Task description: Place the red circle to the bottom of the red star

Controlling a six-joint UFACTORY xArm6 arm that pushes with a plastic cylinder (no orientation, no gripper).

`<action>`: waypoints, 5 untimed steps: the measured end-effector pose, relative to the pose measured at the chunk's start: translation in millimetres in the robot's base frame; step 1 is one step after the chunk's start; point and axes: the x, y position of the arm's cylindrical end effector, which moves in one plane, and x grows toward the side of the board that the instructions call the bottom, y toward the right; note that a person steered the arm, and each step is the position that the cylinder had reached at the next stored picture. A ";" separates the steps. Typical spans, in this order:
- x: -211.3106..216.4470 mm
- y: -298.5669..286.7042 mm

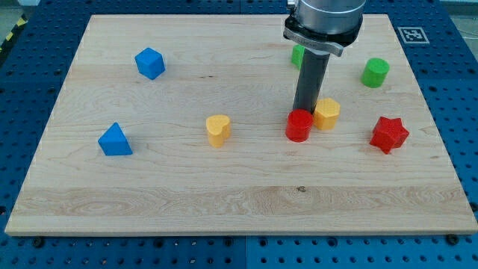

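No hand, only the rod: tip [303,112] touched red circle [299,125] from behind; light, stiff, slid easily; red star [389,134] lay right

Red circle [299,125] upright near board centre, well left of red star [389,134] by the right edge.

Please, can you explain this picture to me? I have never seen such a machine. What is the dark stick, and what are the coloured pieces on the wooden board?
One camera looks down at a wooden board. The stick is my rod, the end of a robot arm; it holds nothing and only pushes. My tip stands just behind the red circle, beside the yellow hexagon block. The red star lies towards the view's right. Also there: a yellow heart, a blue cube, a blue triangle, a green cylinder, and another green block, half hidden.
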 end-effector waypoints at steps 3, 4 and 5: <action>52.8 -9.6; 33.6 -11.5; 36.6 -32.1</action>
